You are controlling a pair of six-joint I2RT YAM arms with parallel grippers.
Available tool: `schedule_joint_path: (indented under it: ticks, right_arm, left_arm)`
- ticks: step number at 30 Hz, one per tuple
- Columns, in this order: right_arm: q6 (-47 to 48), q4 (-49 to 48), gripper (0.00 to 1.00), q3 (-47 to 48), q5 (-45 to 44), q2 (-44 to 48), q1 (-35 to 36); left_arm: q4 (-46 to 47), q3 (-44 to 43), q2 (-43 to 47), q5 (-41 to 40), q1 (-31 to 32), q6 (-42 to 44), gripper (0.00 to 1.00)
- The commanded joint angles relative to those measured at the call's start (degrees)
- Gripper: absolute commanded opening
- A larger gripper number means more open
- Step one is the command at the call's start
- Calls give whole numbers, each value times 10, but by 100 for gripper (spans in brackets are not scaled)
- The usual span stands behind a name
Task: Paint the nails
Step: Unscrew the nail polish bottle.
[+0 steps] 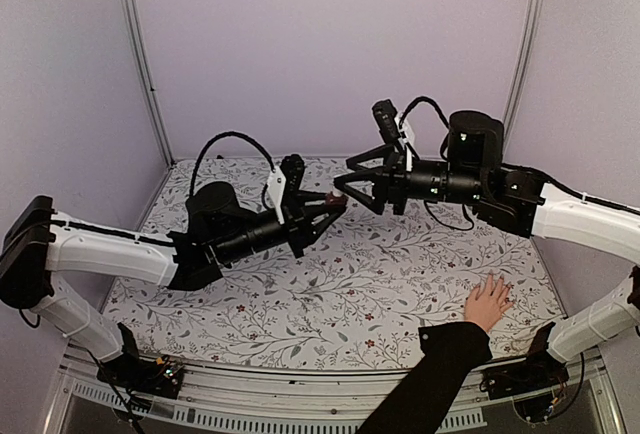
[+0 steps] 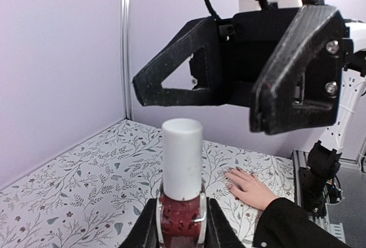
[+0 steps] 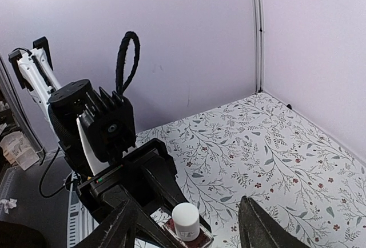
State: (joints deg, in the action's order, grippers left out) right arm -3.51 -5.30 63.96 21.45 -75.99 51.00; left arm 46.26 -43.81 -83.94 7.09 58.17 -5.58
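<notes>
A small dark-red bottle (image 2: 182,216) with a white cap (image 2: 182,159) stands upright between the fingers of my left gripper (image 2: 182,228), which is shut on its glass body above the table. My right gripper (image 1: 358,186) faces it from the right, open, its fingers (image 3: 121,225) spread to either side of the cap (image 3: 186,219) without touching it. A light-skinned hand (image 1: 487,302) in a black sleeve (image 1: 430,374) lies flat on the cloth at the front right, fingers spread. The nails (image 2: 230,175) show only as tiny tips in the left wrist view.
A floral cloth (image 1: 330,294) covers the table, with lilac walls on three sides and metal posts (image 1: 140,54) in the back corners. Both arms meet above the table's middle. The sleeved arm comes in over the front edge near my right arm's base (image 1: 530,379).
</notes>
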Motion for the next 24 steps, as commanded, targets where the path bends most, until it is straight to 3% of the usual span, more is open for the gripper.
schedule_joint_path:
  ticks: [1,9,18,24]
  right_arm:
    - [-35,-15,61,5,-48,-12,-1]
    - [-51,-5,48,20,-64,-45,-1]
    - [-47,-19,11,11,-33,-43,0]
    - [-28,-28,3,7,8,-33,0]
  left_arm:
    - [-9,-25,-15,-55,11,11,0]
    - [-34,-62,-45,-98,27,26,0]
    - [-34,-68,-55,-111,31,30,0]
    - [-22,-55,-48,-60,29,29,0]
